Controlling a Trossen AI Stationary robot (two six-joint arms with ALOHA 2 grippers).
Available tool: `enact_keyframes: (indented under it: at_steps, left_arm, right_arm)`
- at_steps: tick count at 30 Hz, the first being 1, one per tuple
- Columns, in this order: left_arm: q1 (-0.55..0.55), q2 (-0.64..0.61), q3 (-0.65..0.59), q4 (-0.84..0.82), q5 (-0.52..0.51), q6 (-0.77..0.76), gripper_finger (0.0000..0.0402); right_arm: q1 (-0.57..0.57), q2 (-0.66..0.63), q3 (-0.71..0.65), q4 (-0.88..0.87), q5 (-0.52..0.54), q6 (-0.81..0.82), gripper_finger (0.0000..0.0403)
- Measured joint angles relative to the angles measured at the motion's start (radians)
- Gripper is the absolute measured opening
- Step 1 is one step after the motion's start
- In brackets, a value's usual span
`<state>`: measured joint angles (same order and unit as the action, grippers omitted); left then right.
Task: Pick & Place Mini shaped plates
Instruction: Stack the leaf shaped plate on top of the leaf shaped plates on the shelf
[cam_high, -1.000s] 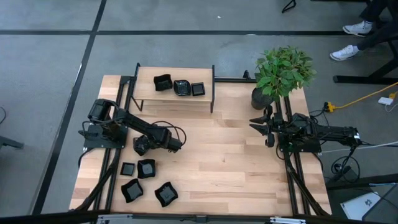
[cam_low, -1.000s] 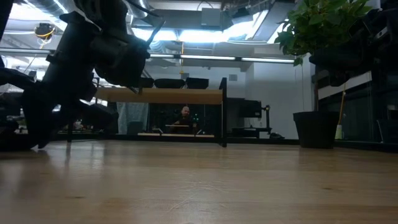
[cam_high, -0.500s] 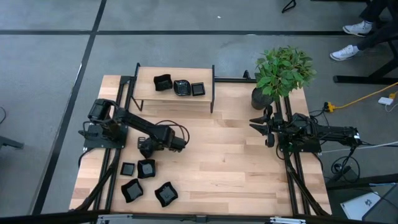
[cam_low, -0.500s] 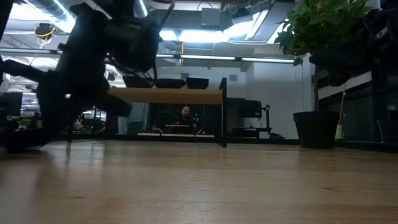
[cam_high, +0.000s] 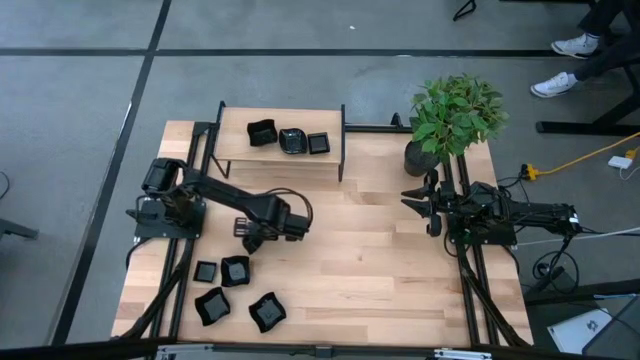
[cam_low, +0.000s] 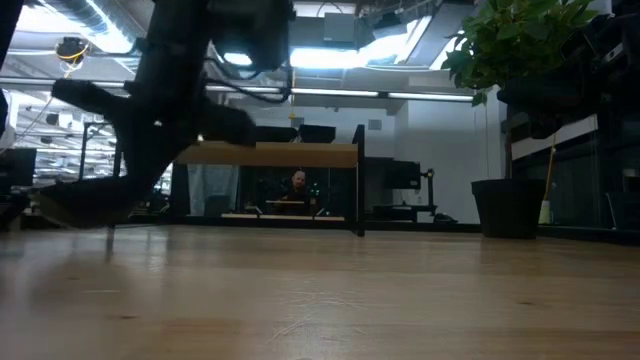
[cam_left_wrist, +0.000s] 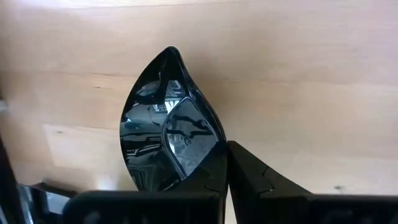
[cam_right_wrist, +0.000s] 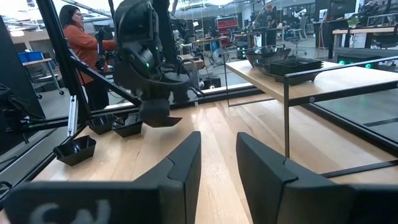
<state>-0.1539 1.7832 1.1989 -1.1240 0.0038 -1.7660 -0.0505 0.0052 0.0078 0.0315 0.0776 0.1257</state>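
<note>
My left gripper (cam_high: 252, 236) hangs over the table's middle left, pointing down, shut on a glossy black leaf-shaped mini plate (cam_left_wrist: 165, 124). The right wrist view shows that plate (cam_right_wrist: 159, 117) clear of the wood. Several more mini plates (cam_high: 235, 270) lie flat near the front left corner. Three others (cam_high: 292, 140) rest on a small wooden shelf (cam_high: 280, 158) at the back. My right gripper (cam_high: 425, 205) waits at the right edge, level and open, with nothing between its fingers (cam_right_wrist: 186, 162). My left gripper pinches the leaf-shaped plate by one side of its rim (cam_left_wrist: 208, 158) between its two fingers. One finger (cam_left_wrist: 249, 180) shows beside the rim; the plate hides the other. The fingers come from above, pointing down. The plate hangs tilted below them, clear of the table.
A potted plant (cam_high: 455, 115) stands at the back right corner, close to the right arm. The shelf's black frame legs (cam_high: 342, 150) stand on the table's far part. Bare wood (cam_high: 350, 260) spreads across the middle. A person (cam_right_wrist: 74, 37) stands beyond the table's left side.
My left gripper has risen and gone toward the table's right edge, away from the plates at the front left, carrying the leaf-shaped plate with it. The plate is now lifted clear of the wood. The right arm has kept still.
</note>
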Motion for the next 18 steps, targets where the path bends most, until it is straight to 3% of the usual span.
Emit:
enact_keyframes:
  at_steps: [6,18]
  left_arm:
    - [0.000,0.000,0.081,-0.001,-0.017,0.000,0.0002]
    - [0.000,-0.001,0.264,-0.001,-0.173,0.069,0.0002]
  right_arm:
    - [0.000,0.000,0.000,0.000,0.000,0.000,0.0103]
    - [0.000,0.000,0.000,0.000,0.000,0.000,0.0103]
